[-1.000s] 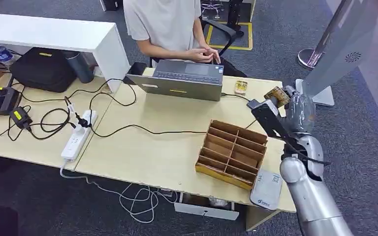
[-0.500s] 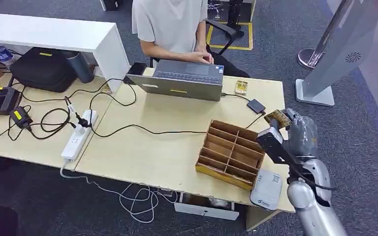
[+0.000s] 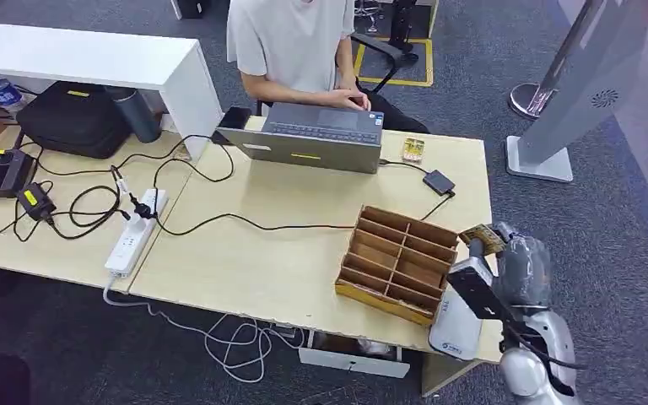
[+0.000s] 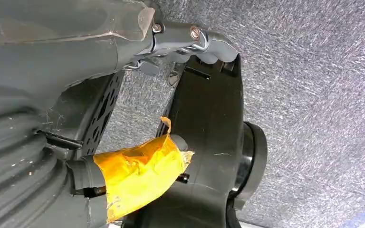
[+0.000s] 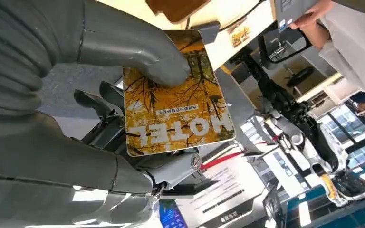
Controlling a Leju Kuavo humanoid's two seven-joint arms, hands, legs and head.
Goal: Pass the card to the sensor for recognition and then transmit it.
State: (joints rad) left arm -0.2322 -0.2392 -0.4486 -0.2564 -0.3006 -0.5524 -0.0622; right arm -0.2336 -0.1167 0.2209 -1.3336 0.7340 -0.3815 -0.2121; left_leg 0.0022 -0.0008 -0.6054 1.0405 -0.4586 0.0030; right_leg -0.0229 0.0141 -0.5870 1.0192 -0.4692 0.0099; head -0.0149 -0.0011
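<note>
Right hand (image 3: 519,266): I see it past the worktop (image 3: 304,253) right edge, over open carpet (image 3: 624,211), beside the wooden divider box (image 3: 398,261). Thumb clamps the hotel card (image 5: 178,92) against the fingers. Card's long axis runs outward from the grasp, its printed face toward the wrist camera. Left hand (image 4: 62,71): I cannot tell its state. Black sensor (image 3: 439,181) lies well apart, near the laptop (image 3: 316,135).

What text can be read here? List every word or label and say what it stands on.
"HOTEL": on the yellow tree-print card, seen upside down, held under the right hand's thumb.
Small line above it on the card: too small to read.
Print on the white device at the table's near edge: blurred.
Sign on the grey kiosk: a round mark, no legible words.
</note>
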